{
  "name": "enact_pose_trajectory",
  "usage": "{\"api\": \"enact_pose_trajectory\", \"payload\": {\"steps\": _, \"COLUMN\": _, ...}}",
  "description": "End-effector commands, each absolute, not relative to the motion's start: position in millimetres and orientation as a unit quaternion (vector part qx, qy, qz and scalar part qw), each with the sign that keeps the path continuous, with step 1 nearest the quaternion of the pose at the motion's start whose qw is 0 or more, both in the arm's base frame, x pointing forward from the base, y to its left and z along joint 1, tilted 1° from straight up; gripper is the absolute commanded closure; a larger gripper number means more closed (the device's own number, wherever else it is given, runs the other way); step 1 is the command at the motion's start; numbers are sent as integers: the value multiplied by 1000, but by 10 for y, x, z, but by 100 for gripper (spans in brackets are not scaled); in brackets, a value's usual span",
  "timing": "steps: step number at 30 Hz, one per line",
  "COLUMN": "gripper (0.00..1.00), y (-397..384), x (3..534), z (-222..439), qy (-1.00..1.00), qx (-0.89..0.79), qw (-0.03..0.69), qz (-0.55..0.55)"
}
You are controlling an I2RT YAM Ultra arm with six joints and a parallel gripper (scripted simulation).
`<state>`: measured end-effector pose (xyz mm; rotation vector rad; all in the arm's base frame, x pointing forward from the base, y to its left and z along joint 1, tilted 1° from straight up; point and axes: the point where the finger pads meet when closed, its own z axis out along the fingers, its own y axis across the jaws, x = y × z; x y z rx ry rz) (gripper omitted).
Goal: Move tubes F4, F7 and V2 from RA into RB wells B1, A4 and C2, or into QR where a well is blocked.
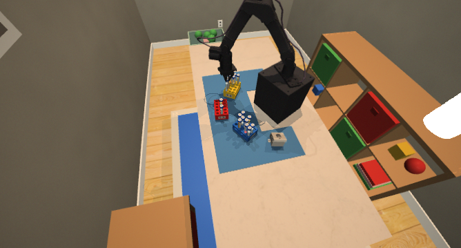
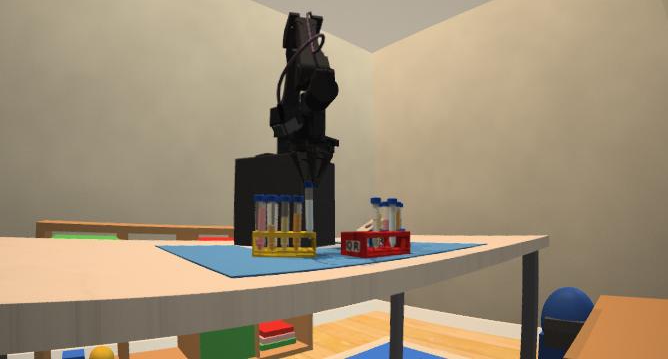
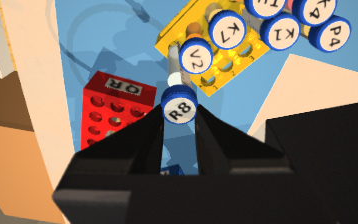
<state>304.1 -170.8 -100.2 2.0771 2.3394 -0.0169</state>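
My gripper [image 3: 179,111]: clamped on tube R8 [image 3: 179,105] by its cap, tube upright.
Tube R8: at the yellow rack RB [image 3: 241,56] corner, its cap above the neighbours'.
Tube V2 [image 3: 195,55]: standing in RB, just beside R8.

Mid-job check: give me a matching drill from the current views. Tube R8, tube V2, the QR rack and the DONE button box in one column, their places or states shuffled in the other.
Things:
1. tube R8
2. tube V2
3. QR rack
4. DONE button box

Places or states:
a. red, beside the yellow rack
b. clamped by its cap in the tool
c. on the blue mat beyond the blue rack
d. standing in a yellow rack well

Pairs: 1-b, 2-d, 3-a, 4-c
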Motion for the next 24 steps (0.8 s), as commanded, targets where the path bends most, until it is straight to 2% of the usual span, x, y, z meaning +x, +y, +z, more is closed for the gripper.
{"api": "enact_pose_trajectory", "payload": {"steps": 1, "gripper": 100, "y": -1734, "x": 3189, "z": -1001, "qy": 750, "qx": 661, "qw": 23, "qz": -3}}
{"api": "enact_pose_trajectory", "payload": {"steps": 24, "gripper": 100, "y": -1728, "x": 3224, "z": -1102, "qy": 750, "qx": 661, "qw": 22, "qz": 1}}
